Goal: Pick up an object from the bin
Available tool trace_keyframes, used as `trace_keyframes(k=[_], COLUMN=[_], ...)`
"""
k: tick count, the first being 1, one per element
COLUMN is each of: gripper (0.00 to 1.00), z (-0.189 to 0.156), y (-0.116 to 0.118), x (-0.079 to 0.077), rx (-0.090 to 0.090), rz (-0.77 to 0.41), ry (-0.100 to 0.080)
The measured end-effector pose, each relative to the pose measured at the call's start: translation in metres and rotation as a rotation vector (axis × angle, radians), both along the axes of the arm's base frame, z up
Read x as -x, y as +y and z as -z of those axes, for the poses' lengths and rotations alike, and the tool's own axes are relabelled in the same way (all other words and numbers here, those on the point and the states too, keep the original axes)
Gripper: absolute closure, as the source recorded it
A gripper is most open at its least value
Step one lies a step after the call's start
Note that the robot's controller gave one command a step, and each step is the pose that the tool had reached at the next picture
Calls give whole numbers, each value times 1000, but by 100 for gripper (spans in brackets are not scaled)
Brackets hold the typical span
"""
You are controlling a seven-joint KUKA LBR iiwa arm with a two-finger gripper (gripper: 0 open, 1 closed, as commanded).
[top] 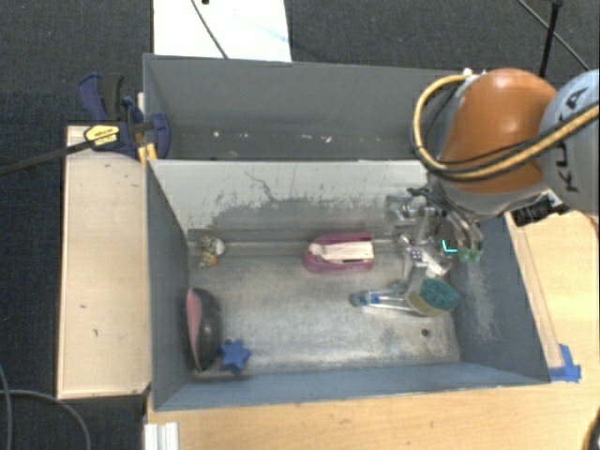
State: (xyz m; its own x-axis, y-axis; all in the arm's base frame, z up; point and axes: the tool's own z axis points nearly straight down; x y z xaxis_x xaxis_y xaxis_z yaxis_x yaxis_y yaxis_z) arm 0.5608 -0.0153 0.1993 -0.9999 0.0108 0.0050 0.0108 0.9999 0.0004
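Tool (419, 284) beside teal disc (439, 296), clear handle (382, 300) adjoining, purple case (339, 251) near

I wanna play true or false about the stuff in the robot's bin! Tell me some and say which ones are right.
1. The gripper is over the right side of the bin. True.
2. The teal round thing lies far over on the left side. False: it lies on the right, close beside the gripper.
3. A purple and pink thing lies near the middle of the bin, towards the back wall. True.
4. The small blue thing sits in the back right corner. False: it sits in the front left corner, next to a dark oval thing with a pink inside.
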Motion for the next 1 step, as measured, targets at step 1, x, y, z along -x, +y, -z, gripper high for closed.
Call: trace_keyframes(k=[1], gripper=[0], z=[122], y=[-84], x=[40], rx=[0], rz=[-188], ry=[-1])
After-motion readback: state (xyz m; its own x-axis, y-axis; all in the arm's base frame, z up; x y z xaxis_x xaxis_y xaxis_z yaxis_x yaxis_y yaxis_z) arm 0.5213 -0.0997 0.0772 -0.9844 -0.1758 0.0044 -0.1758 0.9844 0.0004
